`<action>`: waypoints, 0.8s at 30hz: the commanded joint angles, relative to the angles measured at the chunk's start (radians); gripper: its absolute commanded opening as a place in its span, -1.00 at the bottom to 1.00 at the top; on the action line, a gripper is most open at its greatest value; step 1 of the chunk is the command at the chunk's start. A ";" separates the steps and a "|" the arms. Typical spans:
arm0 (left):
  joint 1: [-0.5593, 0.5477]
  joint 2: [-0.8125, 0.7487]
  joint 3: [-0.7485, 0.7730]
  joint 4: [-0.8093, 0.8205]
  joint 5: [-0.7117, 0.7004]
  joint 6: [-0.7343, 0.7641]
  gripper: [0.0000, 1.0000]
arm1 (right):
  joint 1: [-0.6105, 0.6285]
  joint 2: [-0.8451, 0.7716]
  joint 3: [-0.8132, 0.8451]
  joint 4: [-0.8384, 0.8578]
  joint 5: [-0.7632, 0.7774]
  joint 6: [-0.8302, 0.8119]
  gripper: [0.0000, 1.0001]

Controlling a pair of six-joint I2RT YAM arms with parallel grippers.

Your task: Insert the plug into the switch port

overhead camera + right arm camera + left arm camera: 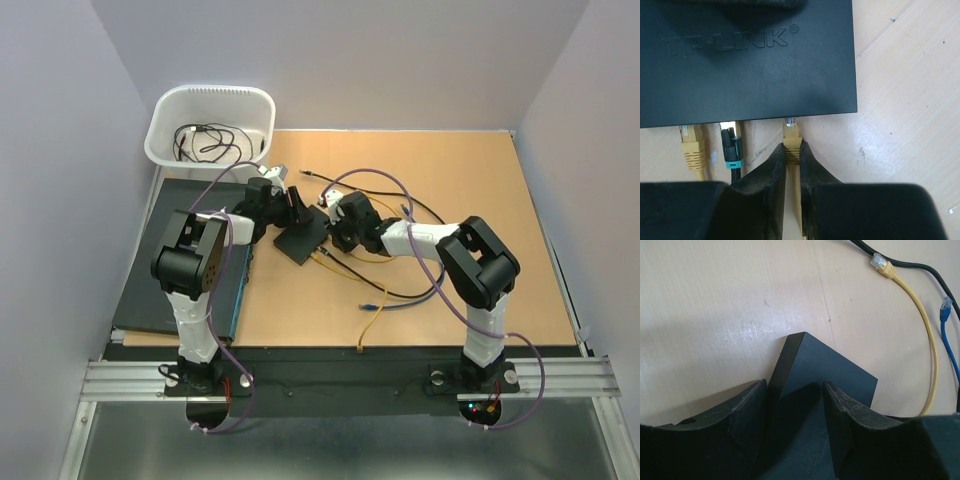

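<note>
Two jobs: your right fingers [771,172] are pinching the yellow plug [792,136] toward the TP-Link switch [750,75]; your left fingers [742,417] are straddling it for bracing, clamped or not I cannot tell.

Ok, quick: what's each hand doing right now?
Left hand: astride a corner of the switch; whether it grips cannot be told.
Right hand: closed on the yellow plug, at the switch's edge.
</note>
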 commanded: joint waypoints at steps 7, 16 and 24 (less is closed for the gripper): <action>-0.030 -0.014 -0.073 -0.167 -0.006 0.019 0.16 | 0.010 0.063 0.150 -0.064 0.070 0.038 -0.99; -0.073 -0.011 -0.090 -0.168 -0.026 0.032 0.07 | 0.011 0.028 0.172 -0.119 0.044 -0.073 -0.99; -0.149 0.012 -0.116 -0.144 -0.008 0.030 -0.05 | 0.019 -0.012 0.146 -0.043 -0.028 -0.199 -0.99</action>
